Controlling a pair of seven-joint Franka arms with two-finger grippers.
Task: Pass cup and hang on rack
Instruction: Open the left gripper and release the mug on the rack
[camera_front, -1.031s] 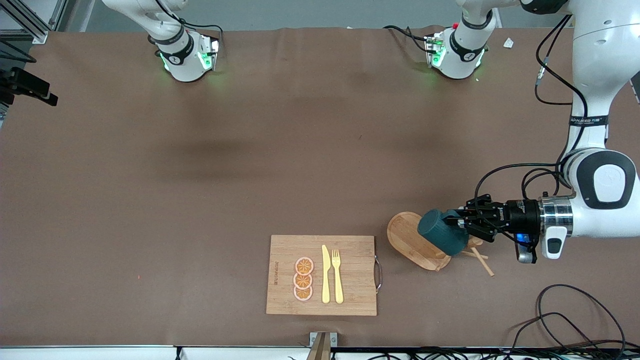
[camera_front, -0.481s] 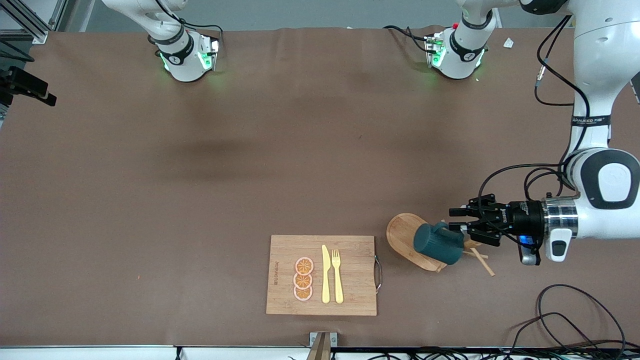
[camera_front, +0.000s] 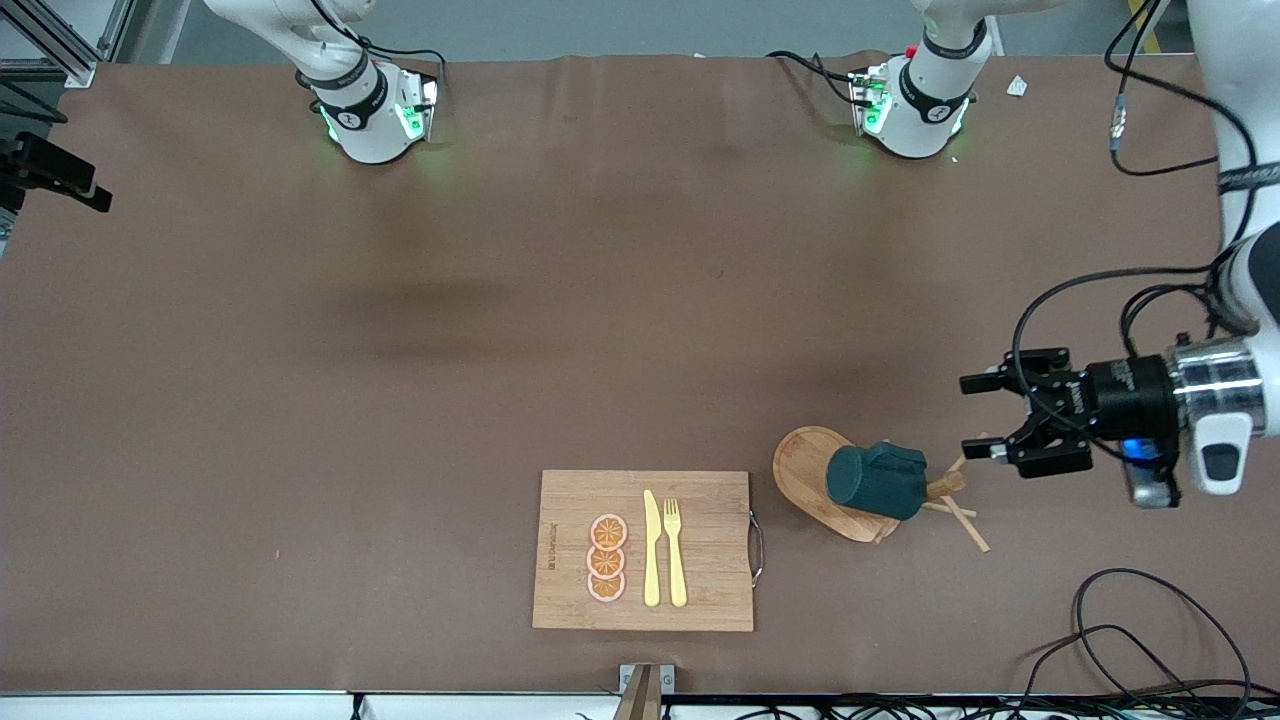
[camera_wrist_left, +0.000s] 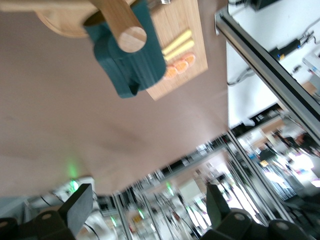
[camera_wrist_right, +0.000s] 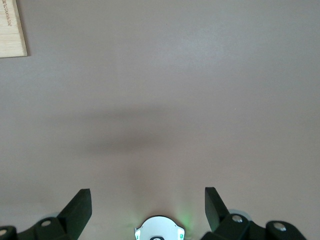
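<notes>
The dark teal ribbed cup (camera_front: 876, 480) hangs by its handle on a peg of the light wooden rack (camera_front: 815, 470), over the rack's oval base. In the left wrist view the cup (camera_wrist_left: 131, 57) sits against the rack's post (camera_wrist_left: 124, 26). My left gripper (camera_front: 974, 417) is open and empty, apart from the cup, toward the left arm's end of the table. My right gripper (camera_wrist_right: 148, 205) is open and empty above bare table near its own base; it shows at the left edge of the front view.
A rectangular wooden cutting board (camera_front: 560, 515) lies beside the rack, with orange slices (camera_front: 607, 558), a yellow knife (camera_front: 651, 548) and a fork (camera_front: 675, 550) on it. Loose cables (camera_front: 1150, 630) lie near the table's front edge at the left arm's end.
My left gripper let go of the cup, opened and drew back toward the left arm's end of the table. The cup settled on the rack's peg.
</notes>
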